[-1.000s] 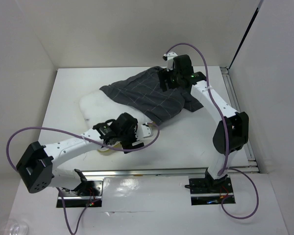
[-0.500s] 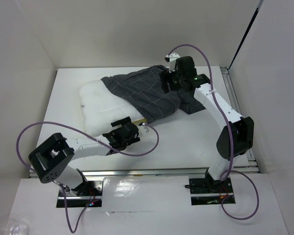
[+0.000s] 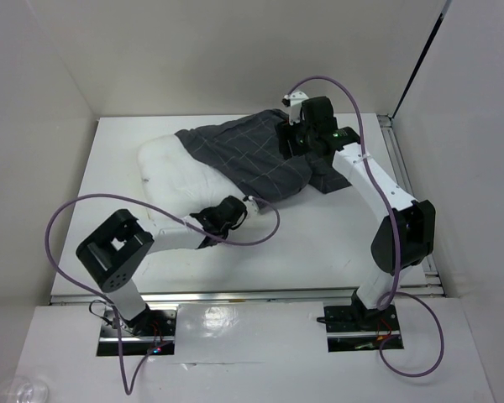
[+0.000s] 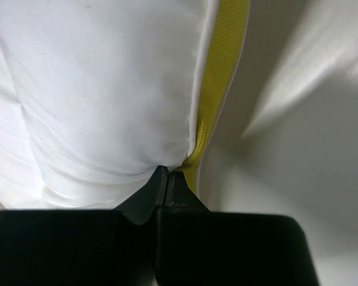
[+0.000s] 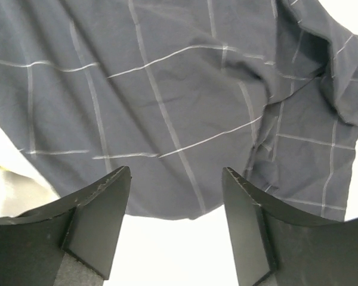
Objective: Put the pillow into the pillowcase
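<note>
Heads up, you're maybe partway at best. The pillow (image 3: 164, 172) lies in the upper left-centre of the top view on the tabletop (image 3: 336, 243), and the pillowcase (image 3: 252, 159) only covers its right-hand part. The whole left half is bare white. I honestly can't tell if that covered end is inside the opening or just lying under the cloth, so treat most of the stuffing as not yet done.

Your left tool (image 3: 244, 205) is pressed together right at the pillow's near edge, tips meeting beside the yellow band (image 4: 221, 89) (whether a bit of fabric is nipped between them, the wrist view doesn't settle). Your right tool (image 5: 176, 173) hangs spread over the wrinkled case near the upper centre, gripping nothing.

Versus a second ago: the left tool was wide open and sat lower in the frame, off the pillow's edge. Since then the arm has folded, its elbow has swung toward the upper right, and the tips have snapped together. The right arm has barely shifted.
</note>
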Action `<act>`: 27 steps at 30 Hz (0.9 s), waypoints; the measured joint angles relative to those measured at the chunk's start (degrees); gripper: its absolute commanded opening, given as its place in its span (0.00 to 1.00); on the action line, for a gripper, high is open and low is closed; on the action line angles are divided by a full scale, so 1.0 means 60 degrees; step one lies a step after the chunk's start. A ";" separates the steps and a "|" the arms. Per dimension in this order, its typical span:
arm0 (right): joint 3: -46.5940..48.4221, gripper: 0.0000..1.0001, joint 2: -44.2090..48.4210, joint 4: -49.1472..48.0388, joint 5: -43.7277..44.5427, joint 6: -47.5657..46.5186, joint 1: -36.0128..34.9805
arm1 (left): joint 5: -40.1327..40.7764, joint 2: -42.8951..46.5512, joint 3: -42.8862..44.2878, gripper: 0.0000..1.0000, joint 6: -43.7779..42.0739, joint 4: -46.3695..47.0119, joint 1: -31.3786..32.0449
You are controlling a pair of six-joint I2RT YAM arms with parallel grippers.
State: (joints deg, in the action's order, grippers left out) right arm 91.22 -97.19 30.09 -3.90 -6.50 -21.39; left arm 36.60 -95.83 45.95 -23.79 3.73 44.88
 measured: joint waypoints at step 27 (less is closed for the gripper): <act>0.0080 0.77 0.0229 -0.0266 0.0430 0.0117 -0.0674 | -0.7675 -0.1898 1.1945 0.00 0.1534 -0.7657 -0.3931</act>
State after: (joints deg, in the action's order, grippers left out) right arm 91.70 -95.81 28.49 -1.32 -5.80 -25.43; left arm -9.45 -107.22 117.62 -14.59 -42.22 21.30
